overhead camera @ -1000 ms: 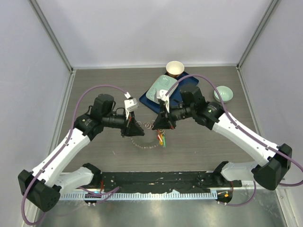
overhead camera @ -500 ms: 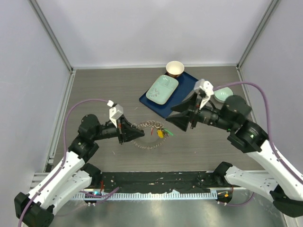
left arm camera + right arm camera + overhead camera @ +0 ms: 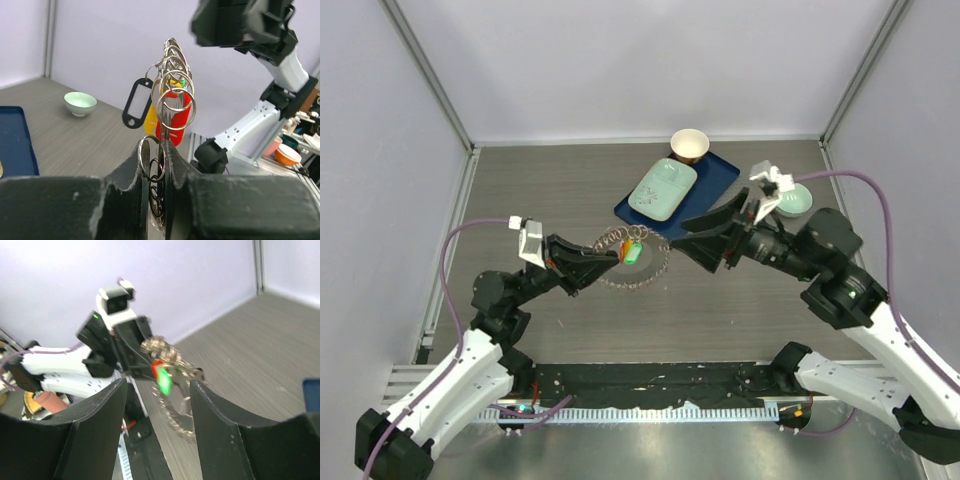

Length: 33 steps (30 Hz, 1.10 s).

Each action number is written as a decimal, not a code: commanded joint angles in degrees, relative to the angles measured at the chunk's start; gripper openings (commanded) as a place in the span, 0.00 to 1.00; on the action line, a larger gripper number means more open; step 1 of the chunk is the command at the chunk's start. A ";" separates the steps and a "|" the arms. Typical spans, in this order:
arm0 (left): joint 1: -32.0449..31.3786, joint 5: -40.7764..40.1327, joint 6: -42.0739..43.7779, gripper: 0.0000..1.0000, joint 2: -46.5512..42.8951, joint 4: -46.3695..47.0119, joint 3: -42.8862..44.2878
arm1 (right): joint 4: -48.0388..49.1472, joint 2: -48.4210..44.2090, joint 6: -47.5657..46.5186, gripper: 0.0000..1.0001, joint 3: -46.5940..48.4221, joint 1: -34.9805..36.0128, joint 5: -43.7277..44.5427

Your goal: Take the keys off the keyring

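Plainly, left tool point(image 3: 159, 150) clenched large grey toothed metal keyring point(image 3: 618, 238), bright plastic-headed keys point(image 3: 633, 252) hung from it; right tool point(image 3: 692, 243) gaped empty nearby.

Overhead looks down; opposed wrist cameras closely share the keyring point(image 3: 635, 286).

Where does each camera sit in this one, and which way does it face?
Top: above and behind the robot, looking down on the table; both arms show.
Left wrist: on the left arm, looking past its fingers, clamped on the keyring, toward the right arm.
Right wrist: on the right arm, looking between its open fingers at the left hand.
Shared: all three show the keys on the keyring.
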 commanded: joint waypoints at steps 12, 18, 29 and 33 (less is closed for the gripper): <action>0.16 -17.72 8.43 0.00 -2.41 -15.68 7.73 | 9.23 8.58 0.76 0.46 0.69 14.90 19.39; 0.16 -19.48 8.79 0.00 -4.43 -18.32 8.09 | 12.89 16.39 -1.01 0.45 1.84 20.04 33.16; 0.16 -10.26 8.01 0.00 -8.30 -13.23 5.71 | 5.99 3.94 -11.47 0.77 0.08 21.71 38.96; 0.16 -10.69 3.80 0.00 -9.18 -9.89 5.19 | -0.86 0.77 -14.89 0.87 -1.32 21.62 34.15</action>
